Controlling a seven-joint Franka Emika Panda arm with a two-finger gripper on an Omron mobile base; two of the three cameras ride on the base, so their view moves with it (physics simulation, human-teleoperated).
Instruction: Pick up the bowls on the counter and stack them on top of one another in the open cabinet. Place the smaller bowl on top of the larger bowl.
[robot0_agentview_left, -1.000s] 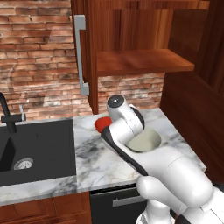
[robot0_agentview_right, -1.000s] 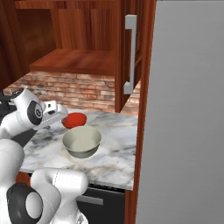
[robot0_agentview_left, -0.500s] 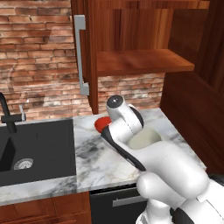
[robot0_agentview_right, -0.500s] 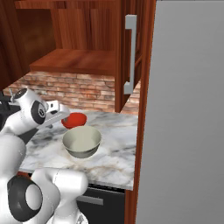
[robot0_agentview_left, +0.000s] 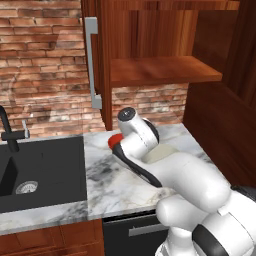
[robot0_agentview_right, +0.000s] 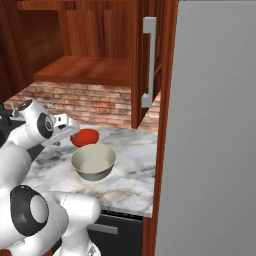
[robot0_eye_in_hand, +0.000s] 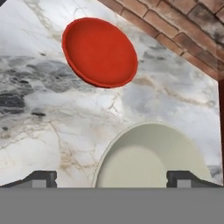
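Little has shifted since before: wide-open fingers (robot0_eye_in_hand: 112, 177) hover over the larger grey-beige bowl (robot0_eye_in_hand: 153, 157), small glossy red bowl (robot0_eye_in_hand: 99, 51) beyond, both unstacked on the marble worktop (robot0_eye_in_hand: 39, 113).

- Red-brown brick back wall (robot0_agentview_left: 45, 60)
- Black sink basin (robot0_agentview_left: 42, 170) with a dark tap (robot0_agentview_left: 7, 131) at the left
- Tall flat grey panel (robot0_agentview_right: 215, 130) at the right

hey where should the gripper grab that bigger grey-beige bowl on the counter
Take the larger bowl by its rim, coming down from above with one finger inside and one outside. It sits upright and open on the counter, probably too wide to span, clear of the red bowl. The gripper is open.
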